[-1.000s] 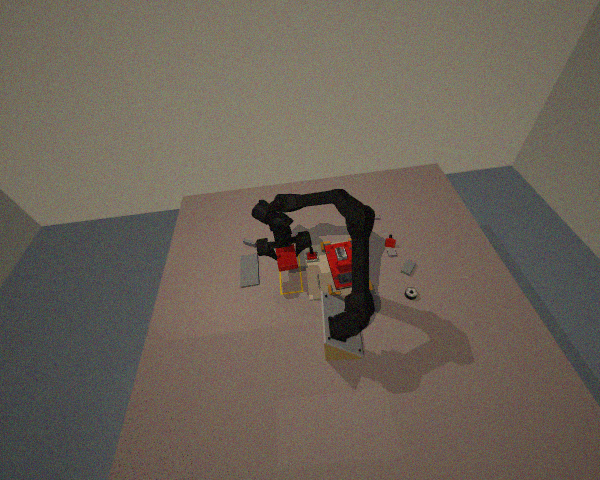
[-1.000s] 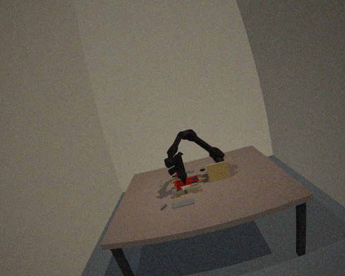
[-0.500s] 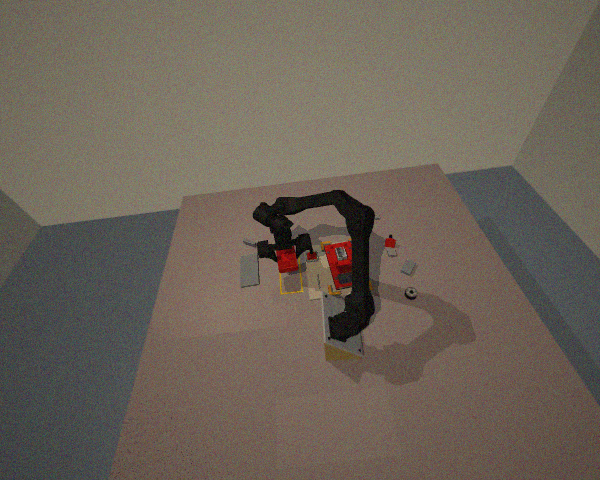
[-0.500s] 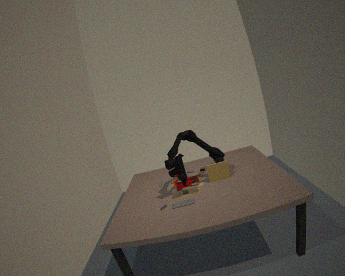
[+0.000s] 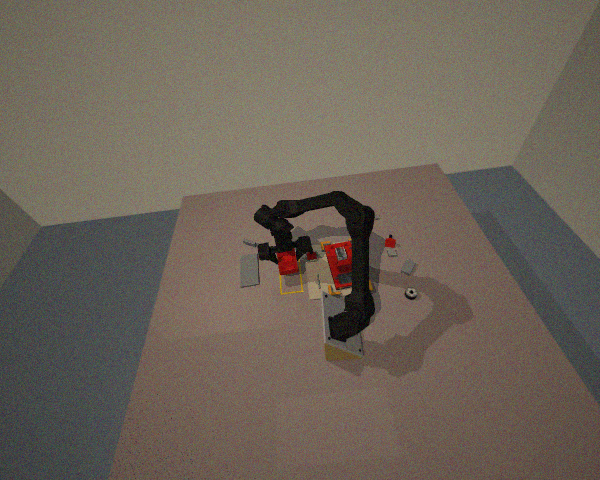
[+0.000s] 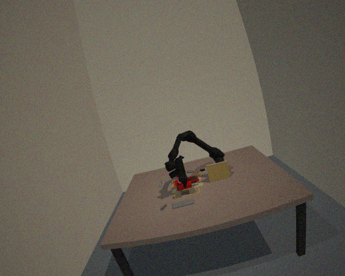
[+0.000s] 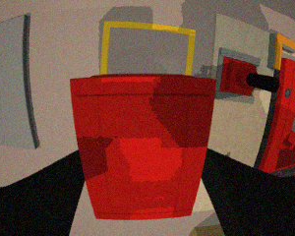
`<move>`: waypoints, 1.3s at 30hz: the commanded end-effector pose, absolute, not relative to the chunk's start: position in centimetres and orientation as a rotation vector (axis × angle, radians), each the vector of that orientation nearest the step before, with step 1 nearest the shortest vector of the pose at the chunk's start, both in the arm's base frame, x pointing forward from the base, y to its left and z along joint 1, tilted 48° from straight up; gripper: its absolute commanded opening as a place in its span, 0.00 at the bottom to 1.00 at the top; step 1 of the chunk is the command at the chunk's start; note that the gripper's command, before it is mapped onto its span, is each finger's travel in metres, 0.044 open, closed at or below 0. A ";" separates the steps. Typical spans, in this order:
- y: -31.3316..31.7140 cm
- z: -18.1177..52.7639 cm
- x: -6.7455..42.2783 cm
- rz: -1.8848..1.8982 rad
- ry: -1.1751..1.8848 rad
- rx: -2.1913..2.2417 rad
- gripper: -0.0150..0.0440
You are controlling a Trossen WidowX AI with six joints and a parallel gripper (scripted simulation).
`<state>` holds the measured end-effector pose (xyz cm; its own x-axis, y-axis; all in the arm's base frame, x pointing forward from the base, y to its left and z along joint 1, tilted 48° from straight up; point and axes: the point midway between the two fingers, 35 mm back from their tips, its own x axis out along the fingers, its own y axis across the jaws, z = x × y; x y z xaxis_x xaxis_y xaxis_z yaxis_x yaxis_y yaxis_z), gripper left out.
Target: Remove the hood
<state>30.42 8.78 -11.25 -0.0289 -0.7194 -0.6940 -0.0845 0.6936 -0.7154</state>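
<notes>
hood: red, smooth, matt, plastic-looking
gripper: black, matt, no shine on its fingers
table: pinkish-brown top, flat matt finish; dark legs
grey plate: left of frame, smooth, dull grey
toy car: right edge, red, matt
marked area: yellow outline, flat colour
</notes>
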 end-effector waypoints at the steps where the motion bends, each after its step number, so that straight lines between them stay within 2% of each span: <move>1: 8.5 -11.4 30.4 -0.578 1.536 -0.693 0.25; 39: 6.1 -13.4 30.1 -0.581 1.536 -0.696 0.25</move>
